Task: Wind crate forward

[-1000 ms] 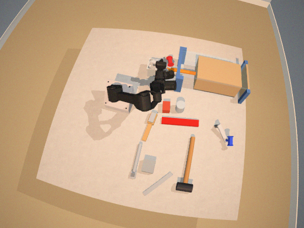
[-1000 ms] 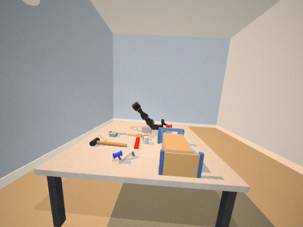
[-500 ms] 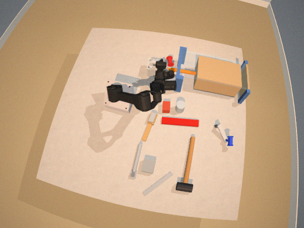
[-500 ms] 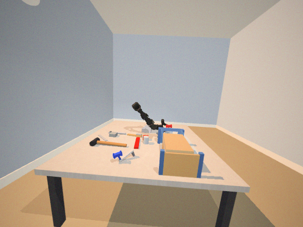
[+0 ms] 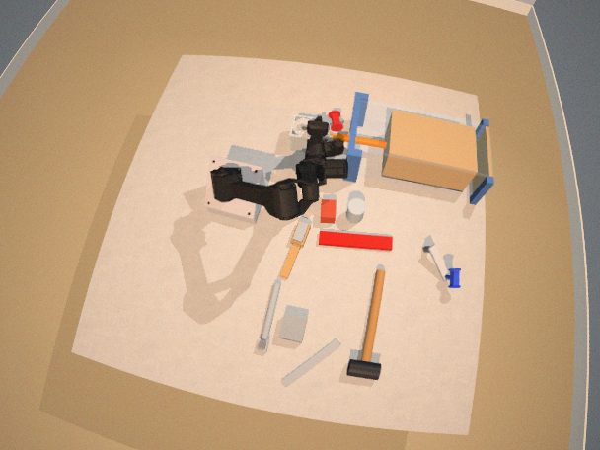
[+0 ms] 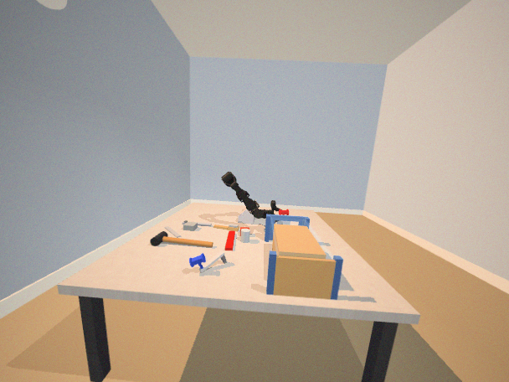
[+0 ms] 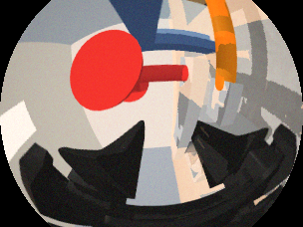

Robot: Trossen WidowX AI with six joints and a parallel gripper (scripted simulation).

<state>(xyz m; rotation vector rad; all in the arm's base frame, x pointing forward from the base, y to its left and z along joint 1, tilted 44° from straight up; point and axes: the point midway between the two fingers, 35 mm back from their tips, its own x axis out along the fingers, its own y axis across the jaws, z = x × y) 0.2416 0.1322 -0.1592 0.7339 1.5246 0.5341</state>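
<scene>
The tan crate (image 5: 429,140) (image 6: 297,240) sits flat in the clear-panelled cubby, a gap behind the blue frame (image 5: 358,110) (image 6: 288,218) (image 7: 186,44) at the mouth. An orange strap (image 5: 367,141) (image 7: 225,50) runs from the crate through the frame towards the winch, which the arm mostly hides. A red knob (image 5: 336,120) (image 6: 284,212) (image 7: 106,70) with a red rod stands by the winch. My gripper (image 7: 165,121) is open and empty, its fingers close to the red knob and not around it. A handle with a blue knob (image 5: 454,278) (image 6: 197,260) lies on the bench.
Beside the arm stand a red block (image 5: 328,210) and a grey cylinder (image 5: 355,208). A red bar (image 5: 355,240), a brush-like tool (image 5: 291,259), a mallet (image 5: 374,316), a grey block (image 5: 294,325) and grey strips lie farther out. The blue end posts (image 5: 482,190) stand behind the crate.
</scene>
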